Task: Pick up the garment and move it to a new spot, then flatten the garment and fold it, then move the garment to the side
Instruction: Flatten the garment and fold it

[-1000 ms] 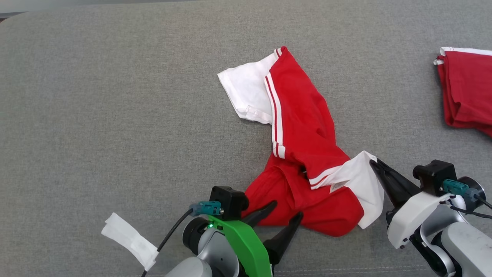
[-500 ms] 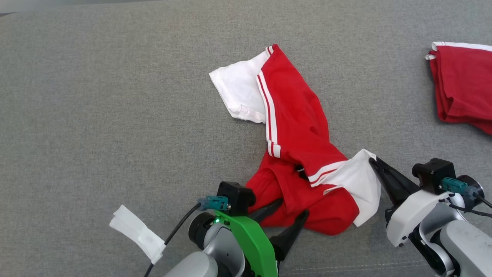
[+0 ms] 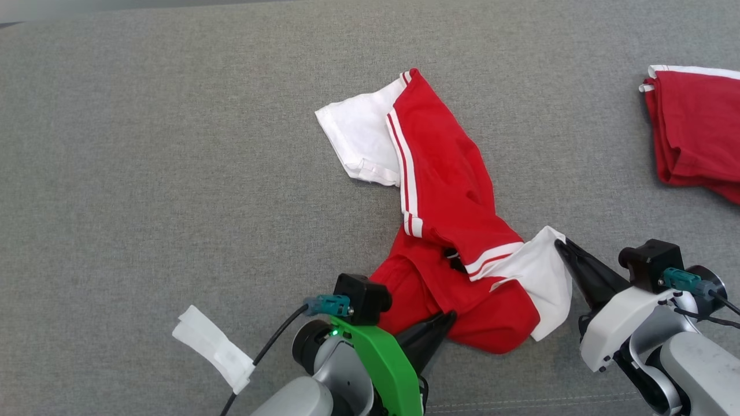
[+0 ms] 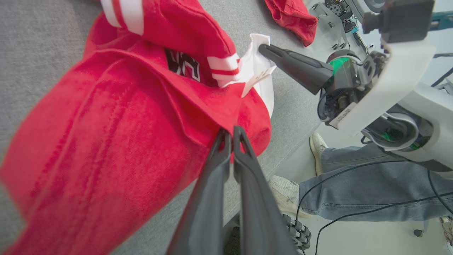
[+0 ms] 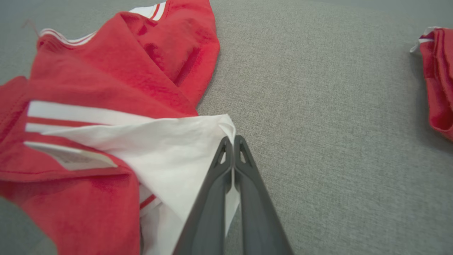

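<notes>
The crumpled red-and-white garment [image 3: 445, 190] is being pinched on the grey woven surface [image 3: 173, 173]: a red fold by the left tool [image 4: 230, 134], a white corner by the right tool [image 5: 231, 141].

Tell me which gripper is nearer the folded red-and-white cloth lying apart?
Right. The right gripper is left of the folded red-and-white cloth; the left gripper is much farther left.

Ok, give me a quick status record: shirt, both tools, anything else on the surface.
shirt: red and white, crumpled, on the grey surface
left tool: shut on its red near edge
right tool: shut on its white sleeve corner
other items: second red garment at far right; white strip at near left
stage: shirt not yet flattened
</notes>
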You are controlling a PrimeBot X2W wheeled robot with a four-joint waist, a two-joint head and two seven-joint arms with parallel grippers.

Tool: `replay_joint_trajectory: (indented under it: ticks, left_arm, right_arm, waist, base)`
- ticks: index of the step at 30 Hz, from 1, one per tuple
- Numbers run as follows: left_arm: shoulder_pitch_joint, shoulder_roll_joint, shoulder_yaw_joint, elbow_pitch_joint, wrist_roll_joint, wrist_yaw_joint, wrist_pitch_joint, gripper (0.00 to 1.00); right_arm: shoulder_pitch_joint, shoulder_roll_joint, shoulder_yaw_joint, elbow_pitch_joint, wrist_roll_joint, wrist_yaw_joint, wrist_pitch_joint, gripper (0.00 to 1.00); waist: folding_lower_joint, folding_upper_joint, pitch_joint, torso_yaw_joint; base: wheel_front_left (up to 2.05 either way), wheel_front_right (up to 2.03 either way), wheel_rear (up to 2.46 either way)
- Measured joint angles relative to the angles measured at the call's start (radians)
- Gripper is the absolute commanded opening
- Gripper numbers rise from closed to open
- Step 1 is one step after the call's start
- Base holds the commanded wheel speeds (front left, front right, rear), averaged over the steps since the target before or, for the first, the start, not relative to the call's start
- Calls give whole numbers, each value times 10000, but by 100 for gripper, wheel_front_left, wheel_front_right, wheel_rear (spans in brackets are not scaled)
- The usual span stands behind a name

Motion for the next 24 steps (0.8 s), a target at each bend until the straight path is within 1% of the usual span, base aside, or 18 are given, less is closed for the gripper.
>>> replay_joint_trajectory:
  ticks: [3,5,7,9,11,13,16,18,20,24]
  left_arm:
    - [-2,-8,-54,58,-79,-15,0,0]
    - [-2,-12,-56,63,-134,-102,0,0]
    - [-2,-21,73,8,-257,-107,0,0]
    - [-12,-12,439,-113,-435,-188,-38,0]
    - [-31,130,961,-399,-694,-188,-146,0]
    - [-175,414,1478,-742,-838,-190,-180,0]
    - [-475,924,2205,-1304,-1168,-205,-157,0]
    - [-573,1177,2564,-1592,-1492,-265,12,0]
    - [-612,1425,2863,-1814,-1630,-263,186,0]
    - [-965,2127,3666,-2136,-1902,-165,470,0]
  right_arm:
    - [-1,21,-10,15,15,0,-4,0]
    - [1,125,-107,17,261,15,-46,0]
    - [2,456,-378,-63,980,157,-92,0]
    - [1,897,-715,-232,1937,405,-140,0]
    - [-45,1267,-1133,-550,2901,637,-148,0]
    - [-312,1404,-1751,-817,3777,767,-146,0]
    - [-1003,993,-2591,-1007,4429,794,153,0]
    - [-1360,648,-2980,-1104,4748,779,502,0]
    - [-1621,454,-3200,-1229,5081,746,907,0]
    - [-2177,384,-3452,-1616,5823,642,1720,0]
  waist:
    - [0,0,-5,0]
    - [0,0,-11,0]
    - [0,0,-24,-1]
    - [0,0,-70,-5]
    - [0,0,-151,-18]
    - [0,0,-250,-35]
    - [0,0,-432,-43]
    - [0,0,-571,-38]
    - [0,0,-715,-27]
    - [0,0,-1004,-25]
  base:
    - [0,0,0]
    - [0,0,0]
    - [0,0,0]
    - [0,0,0]
    - [0,0,0]
    - [0,0,0]
    - [0,0,0]
    - [0,0,0]
    - [0,0,0]
    - [0,0,0]
